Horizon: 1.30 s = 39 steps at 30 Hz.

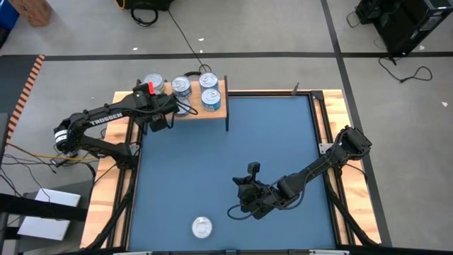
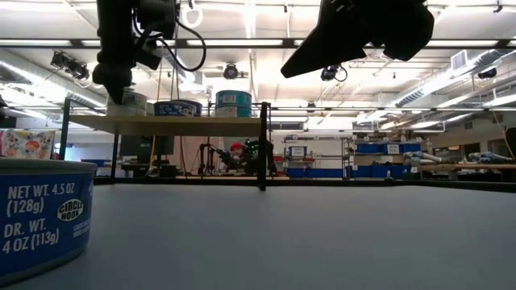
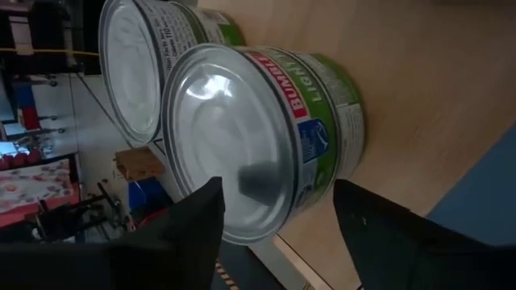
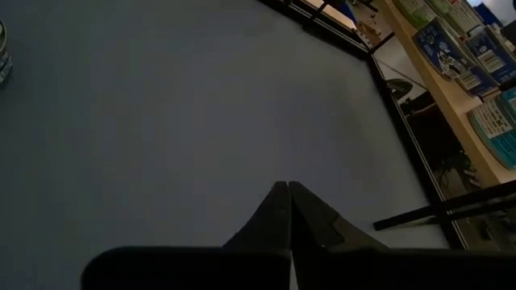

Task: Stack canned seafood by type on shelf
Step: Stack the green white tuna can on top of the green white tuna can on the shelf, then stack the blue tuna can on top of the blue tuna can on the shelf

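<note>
Nearest, 1 tin (image 2: pixel 36 213) sits alone; left gripper (image 3: pixel 278 221) spread beside shelf (image 1: pixel 219 111) tins, right gripper (image 4: pixel 289 201) pressed together.

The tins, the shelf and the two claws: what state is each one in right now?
Left claw: open, at the shelf, its fingers either side of a green-labelled tin, not closed on it.
Right claw: shut, empty, over the blue table.
Shelf: standing at the table's far edge, holding several upright tins.
Lone tin: upright on the table near its front edge, away from both claws.
</note>
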{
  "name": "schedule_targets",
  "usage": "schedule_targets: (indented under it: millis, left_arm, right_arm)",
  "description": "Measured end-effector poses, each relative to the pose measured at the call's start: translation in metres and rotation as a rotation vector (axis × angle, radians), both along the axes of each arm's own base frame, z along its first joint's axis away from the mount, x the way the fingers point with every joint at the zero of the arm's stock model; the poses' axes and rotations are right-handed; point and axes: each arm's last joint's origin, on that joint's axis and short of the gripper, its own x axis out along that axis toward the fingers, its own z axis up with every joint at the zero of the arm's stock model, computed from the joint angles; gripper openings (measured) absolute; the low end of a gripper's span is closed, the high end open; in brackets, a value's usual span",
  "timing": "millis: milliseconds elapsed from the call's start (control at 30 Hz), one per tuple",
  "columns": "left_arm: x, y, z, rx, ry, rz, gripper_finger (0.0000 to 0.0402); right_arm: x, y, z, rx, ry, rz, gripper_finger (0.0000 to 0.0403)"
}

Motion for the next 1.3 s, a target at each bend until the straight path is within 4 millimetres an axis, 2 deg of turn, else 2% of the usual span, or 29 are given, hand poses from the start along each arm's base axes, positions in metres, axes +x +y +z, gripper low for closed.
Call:
schedule_targets:
  millis: [367, 667, 767, 1067, 1300]
  left_arm:
    - [0.002, -0.004, 0.001, 0.022, 0.02, -0.028, 0.0151]
    - [0.0, -0.005, 0.0, -0.005, 0.059, -0.048, 0.0145]
    - [0.0, -0.007, 0.001, 0.034, 0.078, -0.048, 0.0141]
    - [0.007, -0.014, 0.026, 0.092, -0.015, -0.091, 0.0102]
    - [0.011, -0.04, 0.039, 0.122, -0.151, -0.232, 0.0054]
  right_arm:
    - [0.002, -0.004, 0.0, 0.004, 0.002, -0.007, 0.0004]
    - [0.003, -0.005, -0.001, 0.03, 0.015, 0.007, 0.0011]
    - [0.003, -0.005, -0.001, 0.03, 0.015, 0.007, 0.001]
    - [0.003, -0.005, -0.001, 0.024, 0.012, 0.002, 0.0015]
    - [0.003, -0.005, -0.001, 0.046, 0.026, 0.024, 0.0008]
